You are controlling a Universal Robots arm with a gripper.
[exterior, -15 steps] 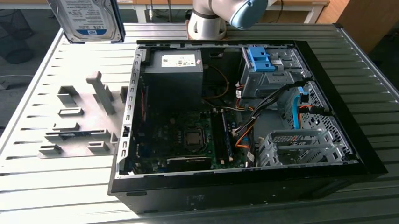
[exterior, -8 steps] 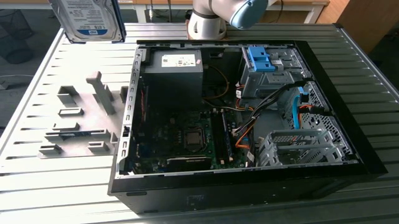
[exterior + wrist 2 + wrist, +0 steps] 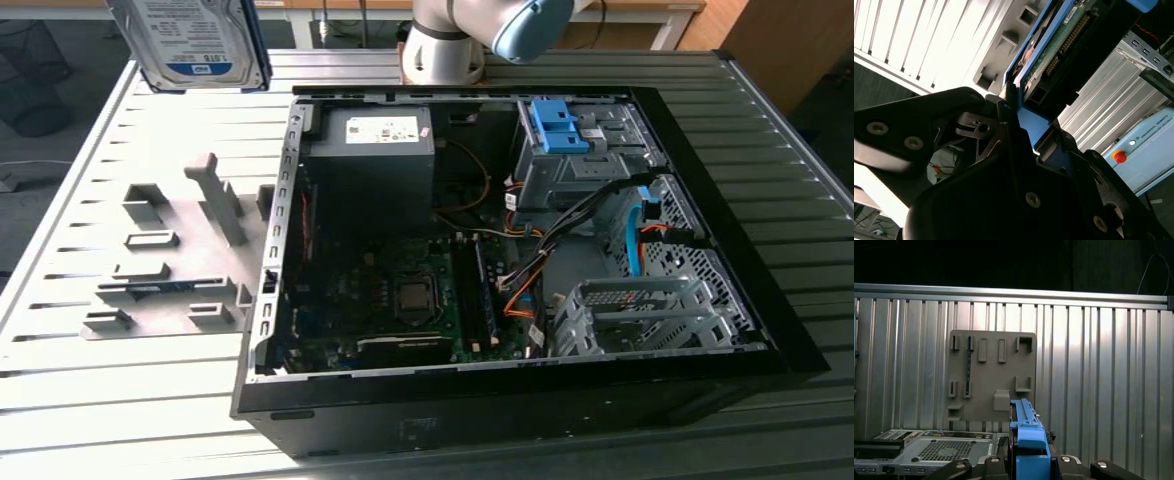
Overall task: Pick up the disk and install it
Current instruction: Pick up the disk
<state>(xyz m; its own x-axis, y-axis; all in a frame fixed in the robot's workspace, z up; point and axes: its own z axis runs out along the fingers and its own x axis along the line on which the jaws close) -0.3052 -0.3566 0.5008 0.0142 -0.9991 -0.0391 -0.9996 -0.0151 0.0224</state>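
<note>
The disk (image 3: 194,40), a silver drive with a white-and-blue label in a blue carrier frame, hangs upright in the air above the table's far corner at the exterior view's left. In the second wrist view my gripper (image 3: 1021,117) is shut on the blue frame, with the disk's (image 3: 1054,50) green circuit-board side reaching past the black fingers (image 3: 1004,145). The first wrist view looks along the disk's (image 3: 1026,432) blue edge, which stands up between the two sides of the gripper (image 3: 1029,464).
An open black computer case (image 3: 747,300) lies on the slatted metal table (image 3: 134,420). Inside are a grey power supply (image 3: 367,135), a bare blue bracket (image 3: 561,125) and a metal drive cage (image 3: 641,315). A grey fixture plate (image 3: 174,260) with holders lies beside it. The robot base (image 3: 447,45) stands behind.
</note>
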